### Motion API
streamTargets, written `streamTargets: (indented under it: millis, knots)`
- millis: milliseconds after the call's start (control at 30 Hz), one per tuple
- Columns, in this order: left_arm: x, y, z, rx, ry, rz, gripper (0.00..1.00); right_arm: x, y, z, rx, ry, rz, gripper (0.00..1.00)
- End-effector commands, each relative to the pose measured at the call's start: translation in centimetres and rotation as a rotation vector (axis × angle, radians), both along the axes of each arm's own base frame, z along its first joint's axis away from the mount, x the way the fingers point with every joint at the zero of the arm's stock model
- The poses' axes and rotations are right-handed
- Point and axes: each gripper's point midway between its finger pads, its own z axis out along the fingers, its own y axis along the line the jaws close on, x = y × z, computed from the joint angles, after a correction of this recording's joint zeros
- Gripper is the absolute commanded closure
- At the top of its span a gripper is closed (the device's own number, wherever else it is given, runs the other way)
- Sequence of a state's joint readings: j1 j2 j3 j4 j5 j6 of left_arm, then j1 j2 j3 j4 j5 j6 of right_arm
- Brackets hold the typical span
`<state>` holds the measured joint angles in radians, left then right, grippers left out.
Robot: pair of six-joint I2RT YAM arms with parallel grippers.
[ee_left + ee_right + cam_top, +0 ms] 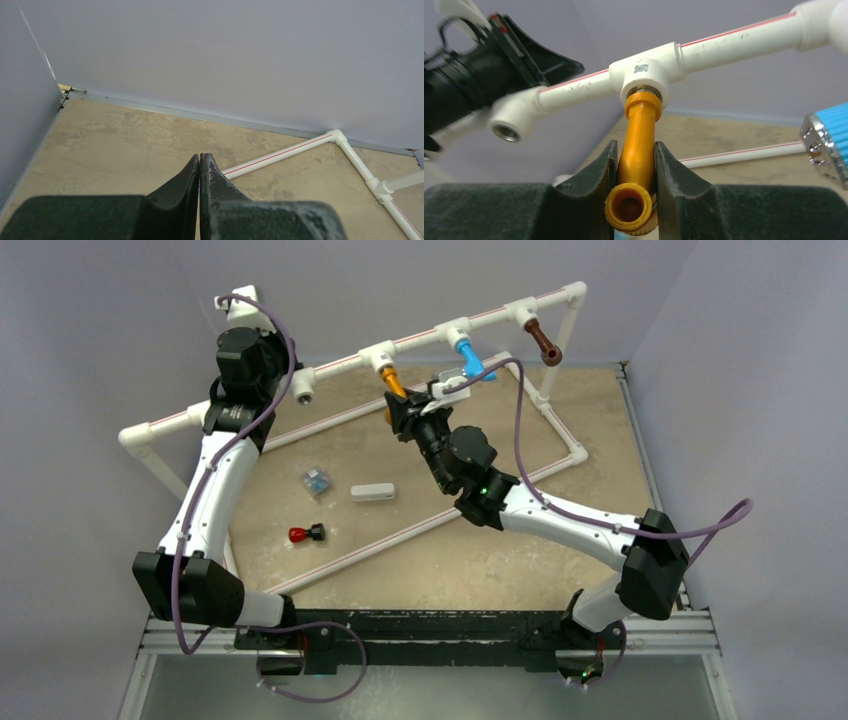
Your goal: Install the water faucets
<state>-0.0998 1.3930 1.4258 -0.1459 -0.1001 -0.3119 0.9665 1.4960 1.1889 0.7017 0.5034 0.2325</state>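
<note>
Nearest the arm bases, three loose bits lie on the beige worktop (470, 560): a small red-and-black piece (306, 534), a short white bar (372, 492) and a clear bluish item (316, 481) too small to make out. All three sit inside the white pipe frame (380, 542) that rests flat on the surface.

Further in, the right pincer (635, 147) reaches up to the raised rail (418, 338). It is pinching the orange-yellow faucet (638, 125), with one black finger lying against each flank of the bent body. The faucet's round open mouth faces the wrist camera between the fingers. Its upper end sits inside the downward socket of a white tee fitting (644, 75), where a thin silver ring shows at the rim.

Along the same rail to the right, the light blue faucet (468, 357) hangs from the next tee. The dark brown faucet (543, 342) hangs from the tee beyond that, near the far corner post. To the left of the orange one, another tee shows a bare threaded silver socket.

The left pincer (200, 160) is pressed together with nothing between its fingers. It is held high by the left end of the rail and looks over bare worktop toward the back wall.
</note>
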Motion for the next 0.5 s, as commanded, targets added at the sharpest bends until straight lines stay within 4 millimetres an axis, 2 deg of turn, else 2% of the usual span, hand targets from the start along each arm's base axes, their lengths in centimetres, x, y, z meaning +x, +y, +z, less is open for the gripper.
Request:
streamTargets:
  millis: [0, 67, 233, 467]
  knots:
    - [-1.0, -0.7, -8.9, 0.026, 0.286, -0.035, 1.0, -1.0, -1.4, 5.7, 0.499, 0.093, 0.208, 1.0]
    - [-1.0, -0.7, -9.0, 0.026, 0.288, -0.035, 1.0, -1.9, -2.1, 6.9, 0.603, 0.081, 0.257, 1.0]
    - [-1.1, -0.7, -9.0, 0.025, 0.287, -0.035, 1.0, -2.8, -2.2, 7.2, 0.794, 0.172, 0.361, 1.0]
    - [-1.1, -0.7, -8.9, 0.025, 0.287, -0.034, 1.0, -2.7, -2.5, 7.6, 1.027, 0.306, 0.476, 1.0]
